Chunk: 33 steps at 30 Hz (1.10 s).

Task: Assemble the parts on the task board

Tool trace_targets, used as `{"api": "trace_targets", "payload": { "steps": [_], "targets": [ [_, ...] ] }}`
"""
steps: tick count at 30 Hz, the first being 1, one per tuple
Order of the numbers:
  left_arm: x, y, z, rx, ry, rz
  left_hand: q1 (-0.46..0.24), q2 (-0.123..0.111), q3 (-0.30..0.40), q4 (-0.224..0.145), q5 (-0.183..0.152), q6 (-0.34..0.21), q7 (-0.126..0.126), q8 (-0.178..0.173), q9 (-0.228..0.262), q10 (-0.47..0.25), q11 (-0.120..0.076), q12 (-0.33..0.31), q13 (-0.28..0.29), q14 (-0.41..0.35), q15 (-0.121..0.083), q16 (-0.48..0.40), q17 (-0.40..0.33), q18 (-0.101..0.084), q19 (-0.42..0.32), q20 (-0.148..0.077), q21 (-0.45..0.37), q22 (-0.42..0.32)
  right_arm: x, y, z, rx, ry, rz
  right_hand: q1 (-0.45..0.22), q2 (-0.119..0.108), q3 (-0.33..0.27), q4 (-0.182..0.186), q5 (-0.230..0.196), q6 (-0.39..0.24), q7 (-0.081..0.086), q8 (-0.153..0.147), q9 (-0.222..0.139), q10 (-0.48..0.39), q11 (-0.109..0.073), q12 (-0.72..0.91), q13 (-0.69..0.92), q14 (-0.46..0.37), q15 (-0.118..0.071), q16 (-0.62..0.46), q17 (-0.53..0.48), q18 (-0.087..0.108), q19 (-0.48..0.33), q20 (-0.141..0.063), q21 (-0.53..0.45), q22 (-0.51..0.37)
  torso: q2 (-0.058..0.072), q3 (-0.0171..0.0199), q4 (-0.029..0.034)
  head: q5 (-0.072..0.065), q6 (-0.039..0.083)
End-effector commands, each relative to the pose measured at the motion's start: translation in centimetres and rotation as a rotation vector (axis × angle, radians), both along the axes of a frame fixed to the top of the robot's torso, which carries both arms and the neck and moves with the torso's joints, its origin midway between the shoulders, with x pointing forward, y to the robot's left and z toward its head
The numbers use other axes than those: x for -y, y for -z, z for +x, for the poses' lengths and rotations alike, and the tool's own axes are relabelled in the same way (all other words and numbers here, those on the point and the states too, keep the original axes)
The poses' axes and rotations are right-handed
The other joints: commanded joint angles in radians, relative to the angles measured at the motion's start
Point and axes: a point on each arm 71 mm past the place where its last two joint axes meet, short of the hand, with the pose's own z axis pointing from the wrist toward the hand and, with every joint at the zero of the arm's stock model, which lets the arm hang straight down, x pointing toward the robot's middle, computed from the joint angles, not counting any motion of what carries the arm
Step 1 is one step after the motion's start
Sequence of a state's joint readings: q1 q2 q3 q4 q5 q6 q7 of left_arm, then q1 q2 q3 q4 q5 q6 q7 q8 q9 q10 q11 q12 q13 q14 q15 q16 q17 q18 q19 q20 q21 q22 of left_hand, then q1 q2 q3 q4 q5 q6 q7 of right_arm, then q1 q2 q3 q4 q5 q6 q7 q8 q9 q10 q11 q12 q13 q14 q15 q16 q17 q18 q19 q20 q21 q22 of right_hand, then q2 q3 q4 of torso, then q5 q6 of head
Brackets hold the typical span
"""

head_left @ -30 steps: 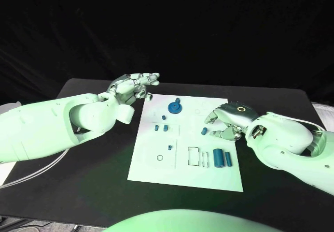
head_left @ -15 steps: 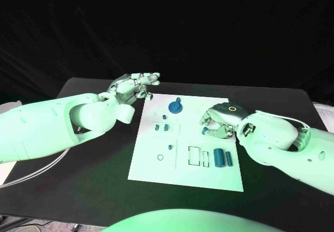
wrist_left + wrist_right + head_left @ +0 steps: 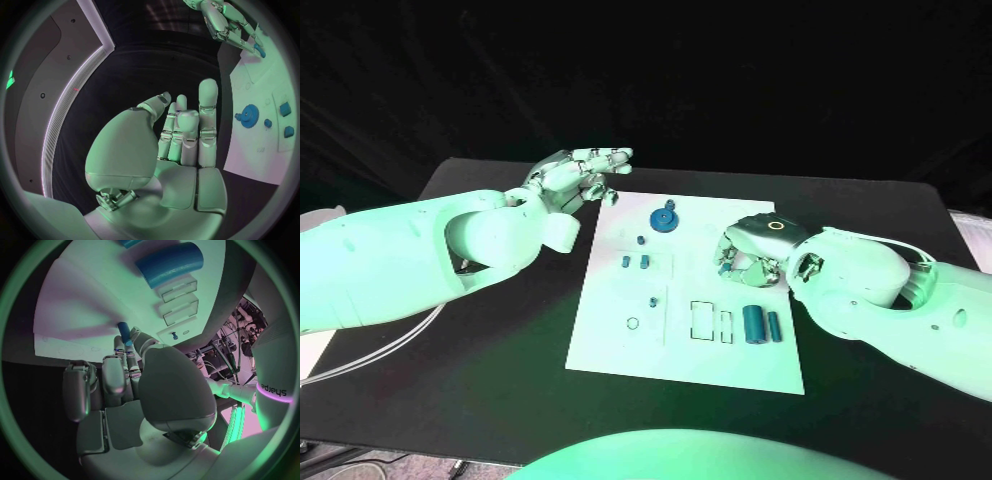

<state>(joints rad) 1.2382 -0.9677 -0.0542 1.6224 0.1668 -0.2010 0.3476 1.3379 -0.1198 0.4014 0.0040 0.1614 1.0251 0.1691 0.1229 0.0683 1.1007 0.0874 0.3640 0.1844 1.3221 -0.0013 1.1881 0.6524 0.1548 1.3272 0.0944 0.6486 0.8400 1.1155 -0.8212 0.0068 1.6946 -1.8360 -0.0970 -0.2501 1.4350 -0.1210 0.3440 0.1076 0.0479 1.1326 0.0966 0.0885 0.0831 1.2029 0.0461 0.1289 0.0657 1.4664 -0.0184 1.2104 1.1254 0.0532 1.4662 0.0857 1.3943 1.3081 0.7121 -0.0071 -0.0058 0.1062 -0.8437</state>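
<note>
Right robot hand (image 3: pixel 134 390) has closed on upright peg (image 3: pixel 124 333).

One white board (image 3: pixel 678 345) is seen on one black table (image 3: pixel 473 390). On the board, one gear (image 3: pixel 664 220) and two large cylinders (image 3: pixel 753 325) are counted, with about four smaller blue parts (image 3: pixel 626 263); their exact number cannot be told. Two hands (image 3: pixel 574 177) are seen.
</note>
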Motion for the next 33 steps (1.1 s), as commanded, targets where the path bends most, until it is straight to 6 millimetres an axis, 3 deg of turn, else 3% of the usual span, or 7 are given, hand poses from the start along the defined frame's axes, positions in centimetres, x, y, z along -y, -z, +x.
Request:
{"api": "trace_targets", "payload": {
  "steps": [1, 8, 16, 21, 33],
  "targets": [
    [0.2, -0.1, -0.1, 0.009, 0.019, -0.007, -0.001, 0.013, -0.005, 0.0, 0.004, -0.007, -0.001, 0.006, 0.0, -0.007, -0.002, 0.002, 0.001, -0.006, 0.002, 0.002, -0.001, 0.016, -0.004, 0.003, -0.002, 0.0, 0.0, 0.8, -0.2, -0.036, -0.018, -0.049, 0.0, 0.011, 0.007, -0.003, 0.002, 0.008, 0.0, 0.002, 0.002, 0.007, -0.001, 0.0, 0.001, 0.042, -0.009, 0.003, 0.001, -0.007, 0.045, -0.009, 0.003, 0.104, 0.0, 0.0004, -0.001, -0.001, 0.0],
    [0.2, -0.1, -0.1, 0.008, 0.019, -0.007, 0.0, 0.014, -0.005, 0.0, 0.004, -0.007, -0.001, 0.008, 0.0, -0.009, -0.002, 0.007, 0.002, -0.006, 0.001, 0.002, -0.002, 0.016, -0.004, 0.003, -0.003, 0.0, 0.0, 0.7, -0.1, -0.022, -0.017, -0.051, 0.016, 0.027, 0.025, -0.01, 0.002, 0.023, -0.001, 0.002, 0.004, 0.024, -0.005, -0.01, 0.001, 0.042, -0.014, 0.007, 0.002, -0.009, 0.047, -0.013, 0.009, 0.109, 0.0, 0.0005, 0.0, -0.003, 0.001],
    [0.2, -0.1, -0.1, 0.007, 0.018, -0.005, 0.0, 0.015, -0.005, 0.0, 0.004, -0.007, -0.001, 0.008, 0.0, -0.009, -0.002, 0.007, 0.003, -0.007, 0.001, 0.002, -0.003, 0.016, -0.005, 0.003, -0.004, -0.002, 0.1, 0.4, 0.0, 0.031, -0.016, -0.026, 0.066, 0.054, 0.067, -0.054, 0.001, 0.057, 0.006, 0.01, 0.013, 0.079, -0.009, -0.008, 0.009, 0.046, -0.02, 0.028, 0.023, -0.023, 0.066, -0.019, 0.064, 0.159, 0.0, -0.0001, 0.0006, -0.006, -0.001],
    [0.2, -0.1, 0.0, 0.008, 0.016, -0.005, 0.0, 0.015, -0.005, 0.0, 0.004, -0.007, -0.001, 0.008, 0.0, -0.009, -0.002, 0.007, 0.003, -0.007, 0.001, 0.002, -0.003, 0.016, -0.005, 0.003, -0.005, -0.002, 0.0, -0.1, -0.3, 0.058, -0.022, 0.006, 0.08, 0.056, 0.086, -0.073, 0.001, 0.062, 0.009, 0.01, 0.016, 0.094, -0.009, -0.011, 0.011, 0.046, -0.021, 0.032, 0.025, -0.027, 0.071, -0.021, 0.078, 0.173, -0.001, 0.0001, 0.0002, -0.005, -0.002],
    [0.2, -0.1, 0.0, 0.008, 0.014, -0.004, 0.001, 0.016, -0.004, 0.0, 0.004, -0.007, -0.001, 0.008, 0.0, -0.01, -0.002, 0.009, 0.003, -0.007, 0.001, 0.002, -0.003, 0.017, -0.005, 0.003, -0.005, -0.002, 0.7, -2.7, -0.9, 0.099, -0.014, 0.059, 0.07, 0.045, 0.089, -0.078, 0.0, 0.066, 0.01, 0.008, 0.018, 0.098, -0.008, -0.018, 0.011, 0.044, -0.02, 0.03, 0.021, -0.027, 0.072, -0.021, 0.08, 0.174, -0.003, -0.0015, 0.0, -0.012, 0.0]
  ]
}}
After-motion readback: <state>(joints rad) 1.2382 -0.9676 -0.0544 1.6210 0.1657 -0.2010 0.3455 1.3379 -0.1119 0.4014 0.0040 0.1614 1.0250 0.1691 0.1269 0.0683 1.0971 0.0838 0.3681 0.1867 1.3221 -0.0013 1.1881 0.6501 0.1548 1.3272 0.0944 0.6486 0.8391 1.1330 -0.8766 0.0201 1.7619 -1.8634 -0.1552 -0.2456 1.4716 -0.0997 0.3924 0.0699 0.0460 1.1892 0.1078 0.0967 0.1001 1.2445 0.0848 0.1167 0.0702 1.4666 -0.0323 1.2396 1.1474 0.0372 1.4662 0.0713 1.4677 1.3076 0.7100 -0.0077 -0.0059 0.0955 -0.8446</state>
